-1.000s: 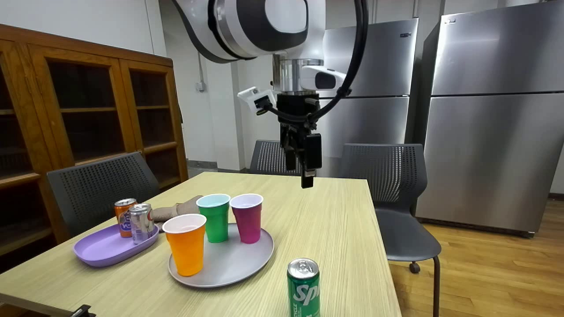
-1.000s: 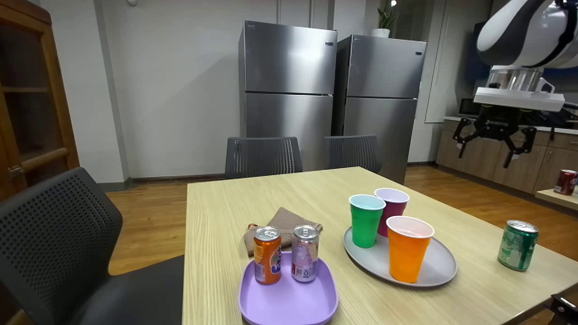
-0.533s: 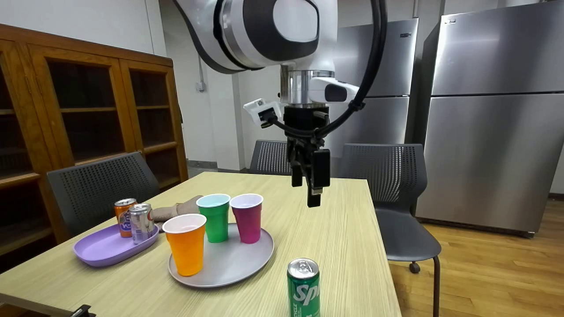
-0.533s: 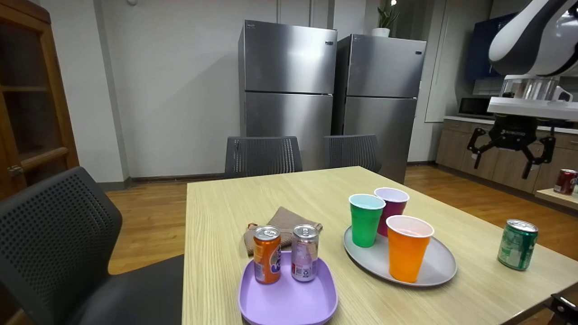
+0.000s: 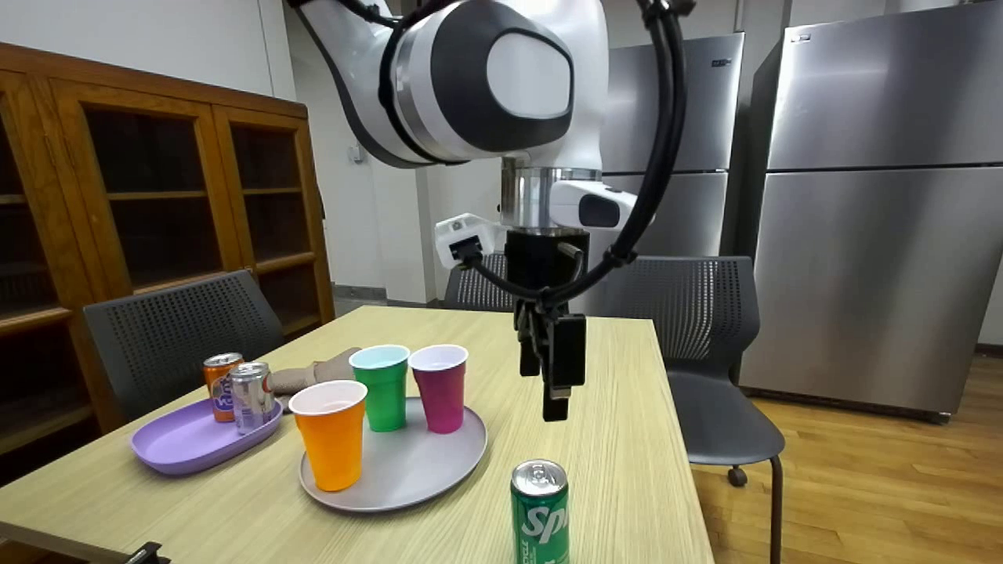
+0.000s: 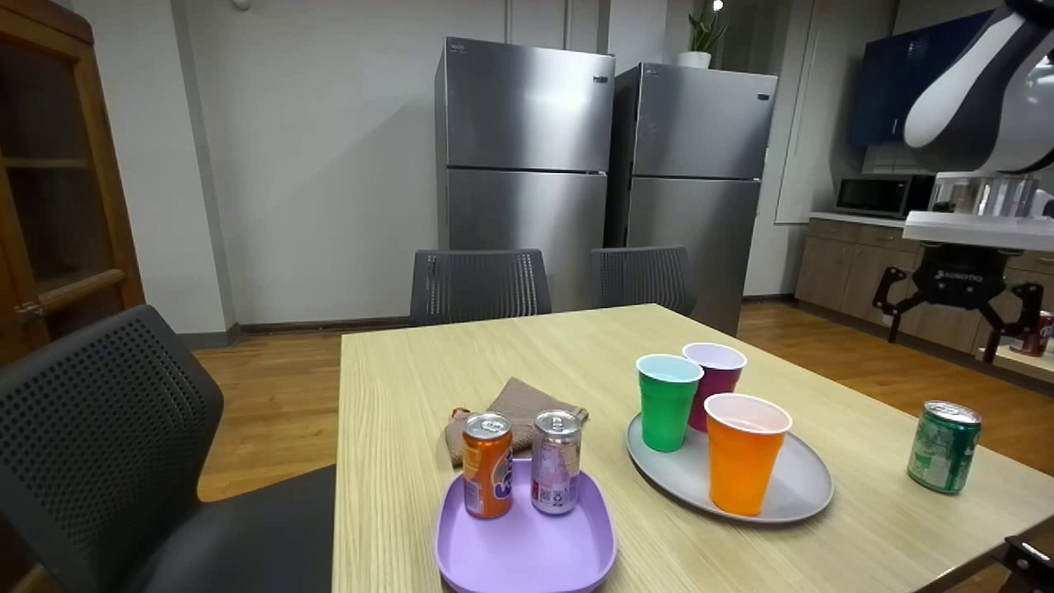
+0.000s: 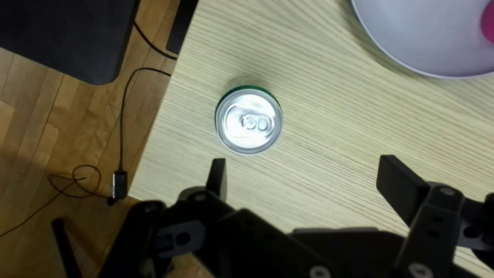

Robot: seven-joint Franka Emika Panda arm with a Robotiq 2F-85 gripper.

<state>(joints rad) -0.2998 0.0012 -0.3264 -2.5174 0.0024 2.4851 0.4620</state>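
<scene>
My gripper point(image 7: 302, 162) stands wide open, with bare tabletop seen between its fingers. In both exterior views the gripper point(image 5: 542, 392) point(image 6: 940, 346) hangs fingers down above the table, higher than the can tops. Nearest to it is a green Sprite can point(image 5: 541, 517) point(image 6: 944, 449), upright and untouched. In the wrist view the silver top of that can point(image 7: 249, 119) lies beyond the left finger point(image 7: 217, 177). A grey plate point(image 5: 423, 470) point(image 6: 799, 486) carries an orange cup point(image 5: 333, 442), a green cup point(image 5: 384, 403) and a magenta cup point(image 5: 441, 399), all upright.
A purple tray point(image 6: 527, 556) bears an orange Fanta can point(image 6: 487, 473) and a silver-purple can point(image 6: 556, 469), both standing. Behind it lies a brown cloth point(image 6: 523, 403). Dark chairs point(image 5: 674, 313) surround the table. The Sprite can stands near a table edge point(image 7: 162, 104).
My gripper has come down toward the table and shifted somewhat to the right in both exterior views. Its fingers have stayed apart. Cans, cups, plate and tray have kept their places.
</scene>
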